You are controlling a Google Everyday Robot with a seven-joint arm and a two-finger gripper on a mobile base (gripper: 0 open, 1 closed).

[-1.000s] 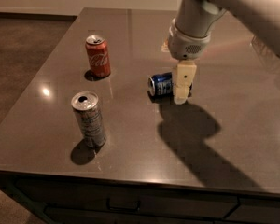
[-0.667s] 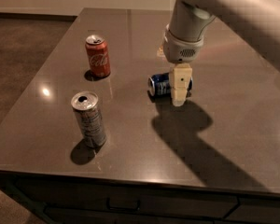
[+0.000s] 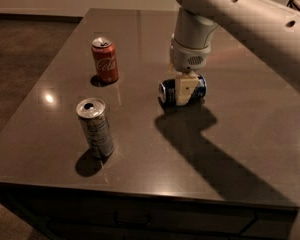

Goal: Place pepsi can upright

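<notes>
The pepsi can [image 3: 200,87], dark blue with silver ends, lies on its side near the middle of the dark table [image 3: 240,149], one silver end facing left. My gripper [image 3: 185,91] hangs straight down from the cream arm and is right at the can, with its near part covering the can's middle. The can rests on the table.
A red Coca-Cola can [image 3: 105,60] stands upright to the far left of the pepsi can. A taller slim silver can [image 3: 95,128] stands upright at the front left. The arm's shadow falls across the table at the front right. The table's front edge is close.
My gripper has moved a little left, from beside the right end of the pepsi can to over its middle. The cans have not moved.
</notes>
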